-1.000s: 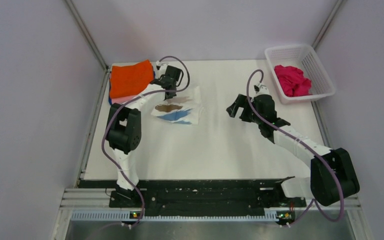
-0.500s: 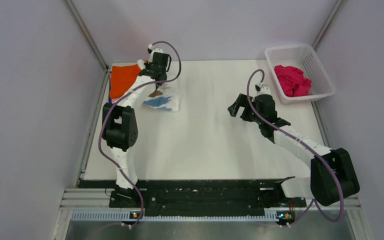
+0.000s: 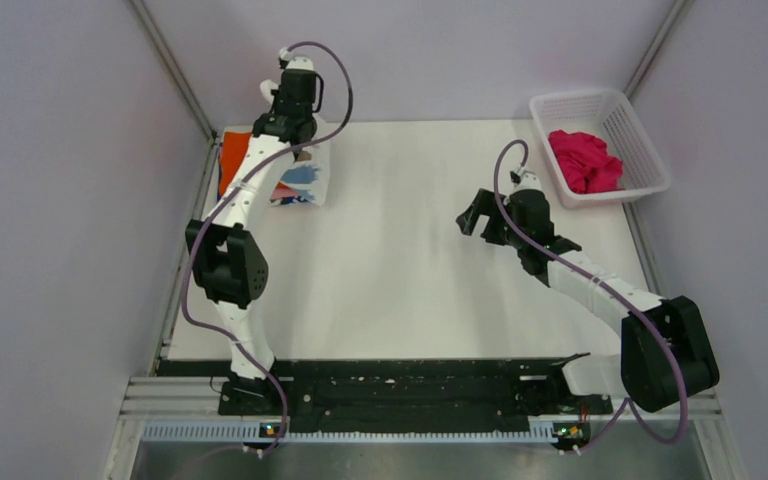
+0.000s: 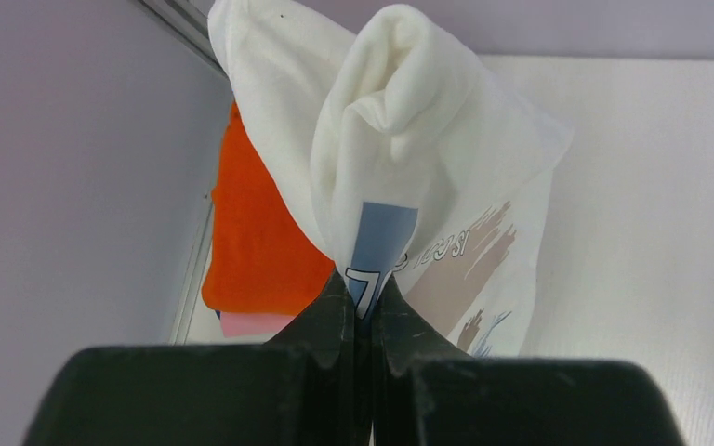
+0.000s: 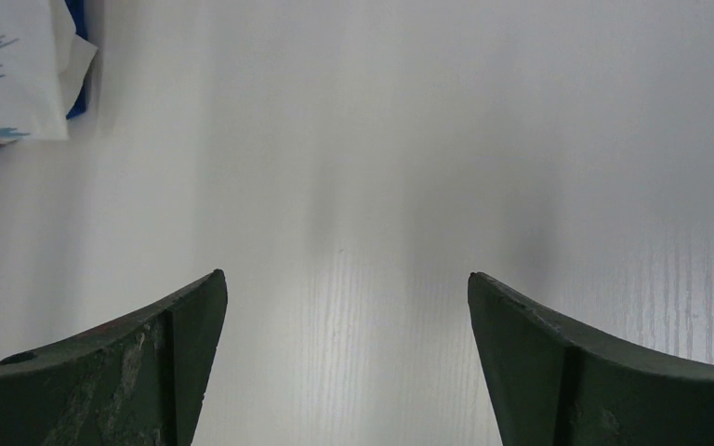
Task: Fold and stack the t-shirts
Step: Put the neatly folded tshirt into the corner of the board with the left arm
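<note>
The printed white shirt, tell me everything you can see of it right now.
The printed shirt is soft white cloth with blue, brown and tan brush strokes and some lettering. It is bunched, pinched at a fold by the shut left gripper and held up, draping from it. It hangs at the far left corner of the table, partly over the orange shirt; whether it touches that I cannot tell.

From above, my left arm (image 3: 245,195) covers much of the orange shirt (image 3: 235,158) and the printed shirt (image 3: 305,180). On the left wrist camera I see only a pink sliver (image 4: 251,323) under the orange. The right wrist camera cuts the printed shirt off at its left edge.
</note>
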Tool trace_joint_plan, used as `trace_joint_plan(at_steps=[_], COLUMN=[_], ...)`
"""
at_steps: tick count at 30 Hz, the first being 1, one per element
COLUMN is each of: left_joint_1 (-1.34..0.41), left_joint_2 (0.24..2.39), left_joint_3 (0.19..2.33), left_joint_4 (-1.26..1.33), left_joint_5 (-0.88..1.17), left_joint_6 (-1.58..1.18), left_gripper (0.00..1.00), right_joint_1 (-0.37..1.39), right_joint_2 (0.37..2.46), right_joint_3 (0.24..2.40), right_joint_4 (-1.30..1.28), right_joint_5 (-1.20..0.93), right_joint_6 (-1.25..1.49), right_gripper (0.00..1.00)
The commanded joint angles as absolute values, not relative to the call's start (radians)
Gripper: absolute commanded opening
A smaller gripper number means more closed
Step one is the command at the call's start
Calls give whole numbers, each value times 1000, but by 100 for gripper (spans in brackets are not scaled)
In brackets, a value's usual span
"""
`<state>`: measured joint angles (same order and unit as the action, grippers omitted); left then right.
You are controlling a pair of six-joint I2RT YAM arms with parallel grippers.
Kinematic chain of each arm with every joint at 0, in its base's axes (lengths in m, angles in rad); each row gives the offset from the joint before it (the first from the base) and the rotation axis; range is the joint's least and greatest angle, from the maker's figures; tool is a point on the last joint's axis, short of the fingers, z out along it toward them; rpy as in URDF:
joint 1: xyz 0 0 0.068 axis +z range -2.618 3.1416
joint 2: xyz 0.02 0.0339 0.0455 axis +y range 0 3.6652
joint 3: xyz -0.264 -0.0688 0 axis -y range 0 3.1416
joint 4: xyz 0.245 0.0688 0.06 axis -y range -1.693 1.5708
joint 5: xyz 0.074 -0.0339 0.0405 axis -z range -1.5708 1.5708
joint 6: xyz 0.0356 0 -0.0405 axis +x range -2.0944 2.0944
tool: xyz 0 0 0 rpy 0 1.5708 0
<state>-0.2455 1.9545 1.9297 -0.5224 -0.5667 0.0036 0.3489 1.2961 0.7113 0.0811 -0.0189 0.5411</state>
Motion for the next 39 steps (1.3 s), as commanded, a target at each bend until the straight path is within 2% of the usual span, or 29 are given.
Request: trace_joint_plan(at_steps=[1, 12, 21, 39], left_joint_1=[-212, -161, -112, -79], left_joint_2=[1882, 1905, 1926, 2058], left_joint_3=[2036, 2176, 2197, 2309], left_joint_4=[-532, -549, -546, -544], left_joint_5=[-545, -529, -534, -382], left_joint_6=[2, 37, 75, 11], left_gripper=[0, 0, 0, 0], right_joint_1=[338, 338, 339, 338], right_joint_2=[1288, 1287, 1294, 1315], right_joint_3=[732, 737, 743, 765], right_joint_4=[89, 78, 69, 39], right_joint_5=[-6, -8, -9, 19], right_joint_6=[528, 525, 522, 508], right_gripper=[99, 99, 99, 99])
